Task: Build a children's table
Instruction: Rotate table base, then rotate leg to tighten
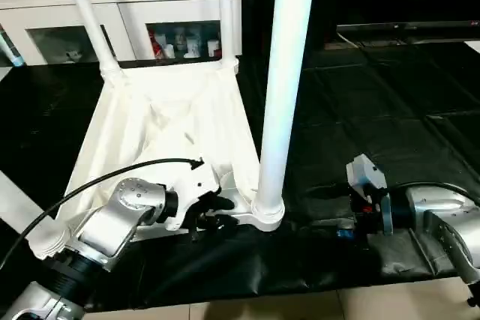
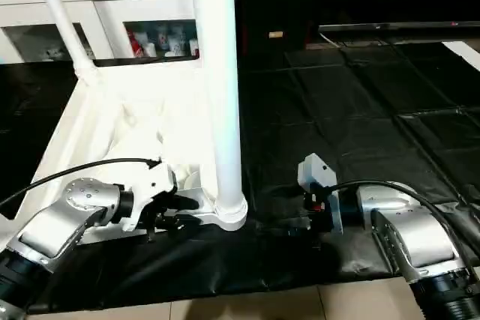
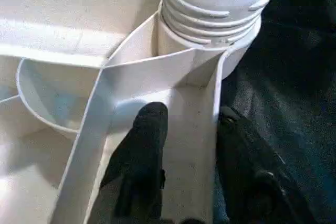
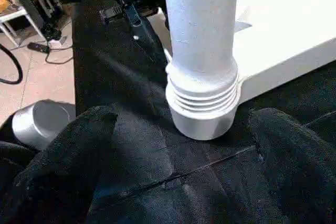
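Table (image 1: pixel 172 121) – white smooth plastic; mat (image 1: pixel 390 103) – glossy black.

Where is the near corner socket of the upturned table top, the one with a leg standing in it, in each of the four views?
Left eye view: corner socket, lower centre.
Right eye view, left of centre.
Left wrist view, upper right.
Right wrist view, centre.
Shared landmark: the leg standing in it.

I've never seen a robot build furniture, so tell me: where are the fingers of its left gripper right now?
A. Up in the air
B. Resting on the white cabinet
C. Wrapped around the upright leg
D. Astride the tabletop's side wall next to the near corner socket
D: in the left wrist view one finger lies inside the tabletop's rim and the other outside, below the socketed leg.
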